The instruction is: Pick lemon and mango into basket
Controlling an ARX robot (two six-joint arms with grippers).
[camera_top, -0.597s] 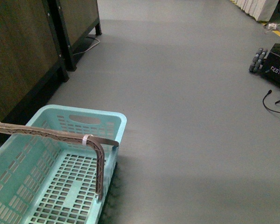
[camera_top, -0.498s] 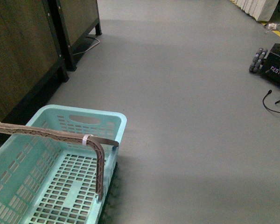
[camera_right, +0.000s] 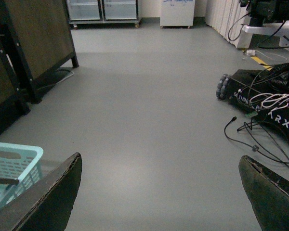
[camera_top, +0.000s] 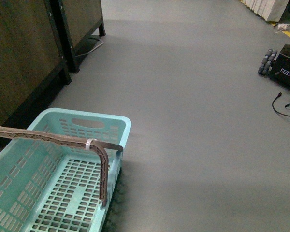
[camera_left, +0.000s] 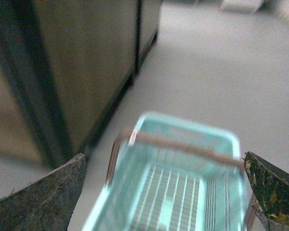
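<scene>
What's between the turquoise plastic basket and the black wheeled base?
Only bare grey floor separates turquoise basket and black wheeled base, per the front view.

White "ARX" lettering on black wheeled base, its lettering in the front view too blurred to read

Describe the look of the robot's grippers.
Only fingertips show, in the wrist views. The left gripper has dark grey, wedge-shaped fingers with a rough speckled surface; one carries yellowish-green flecks. The right gripper has similar dark, tapered fingers. No cables or markings show on them; the arms are out of view.
</scene>
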